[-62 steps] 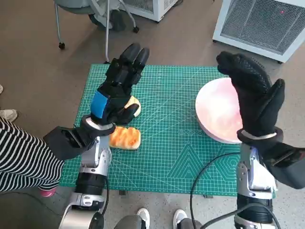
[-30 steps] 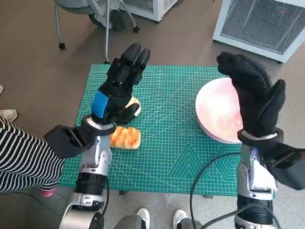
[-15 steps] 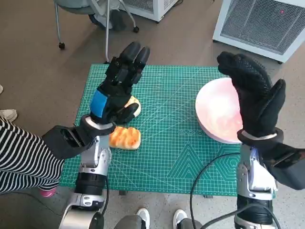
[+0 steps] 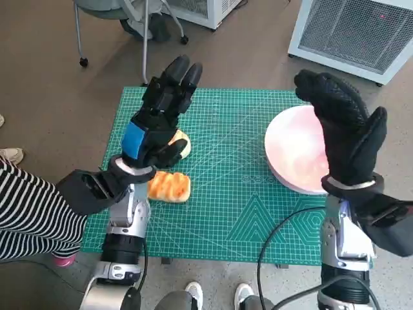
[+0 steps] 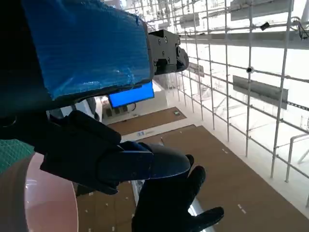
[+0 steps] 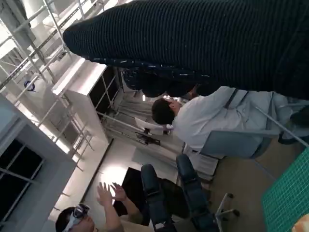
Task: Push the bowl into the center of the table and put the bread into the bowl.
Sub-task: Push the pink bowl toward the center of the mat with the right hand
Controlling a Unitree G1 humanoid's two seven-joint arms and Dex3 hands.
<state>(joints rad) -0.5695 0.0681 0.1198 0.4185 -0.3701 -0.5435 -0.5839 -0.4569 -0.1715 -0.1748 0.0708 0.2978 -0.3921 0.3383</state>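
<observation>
Two feet (image 4: 216, 295) show at the head view's lower edge, cut off by the frame, below the near edge of the green cutting mat (image 4: 226, 194) that covers the table. A person's striped sleeve (image 4: 29, 216) comes in beside the mat's near left corner, only partly in view.

On the mat's near left part lies one piece of bread (image 4: 169, 186), golden and ridged, nothing touching it. Just beyond it a second, paler piece of bread (image 4: 181, 143) is mostly hidden under the left hand (image 4: 157, 123), so only its right end shows. That hand is raised above the mat's left side, blue-taped back upward, fingers stretched toward the far edge and the thumb bent below; it holds nothing that can be seen, though whether the thumb touches the hidden bread cannot be told.

The pink bowl (image 4: 290, 152) sits at the mat's right edge, well away from the mat's middle; its right part is covered by the right hand (image 4: 345, 132). That gloved hand stands upright beside and over the bowl, fingers straight and together, thumb apart, empty; contact with the bowl's rim cannot be judged.

Beyond the mat's far edge, chair legs (image 4: 113, 32) and a white grilled cabinet (image 4: 352, 32) run off frame.

In the right wrist view a seated person (image 6: 203, 121) and another with raised hands (image 6: 96, 212) appear past the glove
</observation>
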